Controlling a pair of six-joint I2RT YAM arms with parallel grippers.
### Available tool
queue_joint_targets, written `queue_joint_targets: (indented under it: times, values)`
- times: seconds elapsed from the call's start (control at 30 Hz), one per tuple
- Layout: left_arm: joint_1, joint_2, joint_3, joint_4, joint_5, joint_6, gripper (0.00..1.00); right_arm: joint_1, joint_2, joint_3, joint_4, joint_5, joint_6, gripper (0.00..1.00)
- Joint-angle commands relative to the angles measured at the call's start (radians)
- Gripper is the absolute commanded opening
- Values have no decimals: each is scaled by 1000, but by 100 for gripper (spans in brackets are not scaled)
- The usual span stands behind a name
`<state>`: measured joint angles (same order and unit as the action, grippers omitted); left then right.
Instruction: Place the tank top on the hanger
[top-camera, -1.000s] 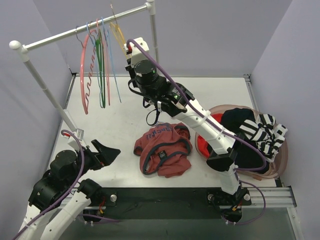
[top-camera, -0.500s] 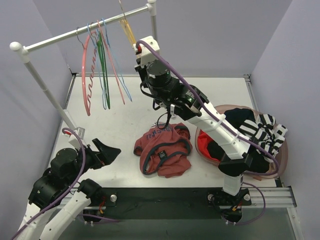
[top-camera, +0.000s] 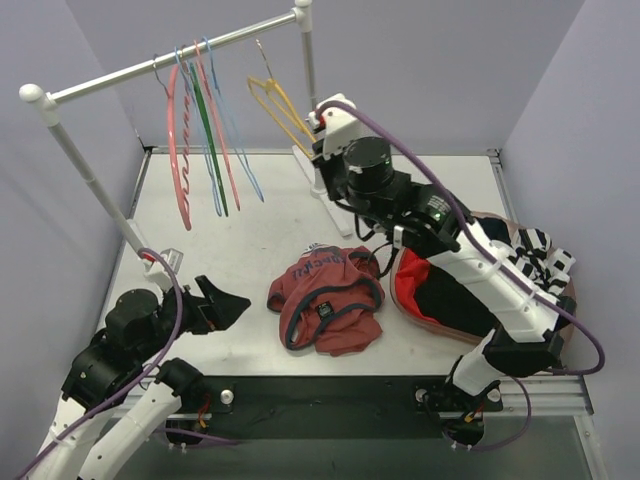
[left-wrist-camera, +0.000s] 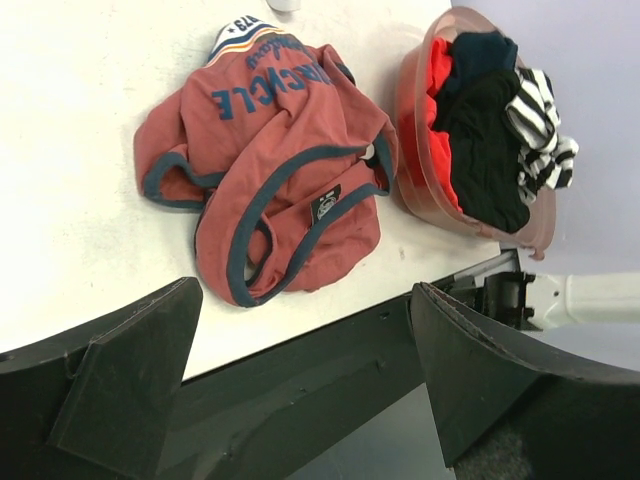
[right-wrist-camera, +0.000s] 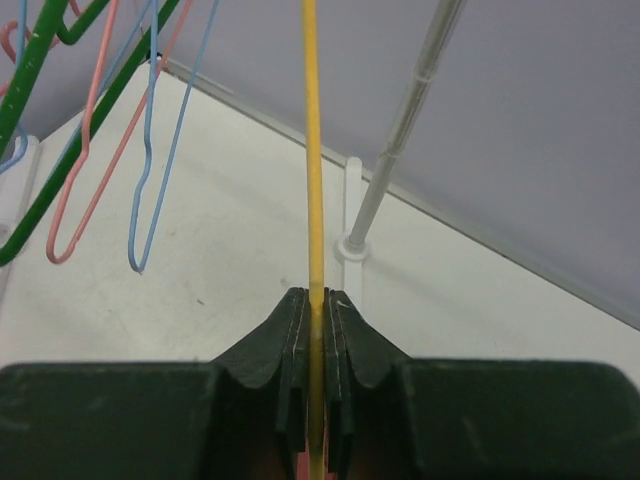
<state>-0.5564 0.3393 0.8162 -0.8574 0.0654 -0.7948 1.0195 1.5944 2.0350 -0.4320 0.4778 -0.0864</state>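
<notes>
The left gripper is hovering well above the near-left of the table, with its fingers spread wide and gripping nothing. The tank top is lying crumpled on the table ahead of that gripper and a bit to its right, apart from it. In the left wrist view it is showing dark trim loops, a small black label and blue lettering at the far end. Further back, a pink hanger and a green hanger are hanging off the rail, up and to the left of the right gripper. That gripper is reaching high over the back of the table and is clenched on the hanger. The right wrist view is showing both pads pinching the thin yellow bar, which is running straight up from between them. The hanger is tilting up and leftward from the gripper, and its hook is sitting just under the rail; cannot tell if they are touching. The tank top is lying well below this gripper, back toward the arm bases. Right of the top, under the right arm's links, a pinkish basket is holding a bright red garment, black clothes and a striped garment.
</notes>
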Motion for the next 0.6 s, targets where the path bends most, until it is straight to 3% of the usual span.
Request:
queue_joint_targets:
  times: [0.0,0.03,0.1,0.27,0.57]
  values:
    - [1,32,26,106,83,139,97,-143,-149,-91,-97,-222,85,0]
    - [1,35,24,130,91,161,97,-206,-204,-119,-141,-427,86,0]
    - [1,38,14,161,122,227,97,-352,-275,-252,-155,-511,169,0]
    - [1,64,-28,288,183,337,97,-638,-571,-519,-201,-894,134,0]
    - [1,174,-72,535,431,475,97,-933,-913,-806,-309,-1372,74,0]
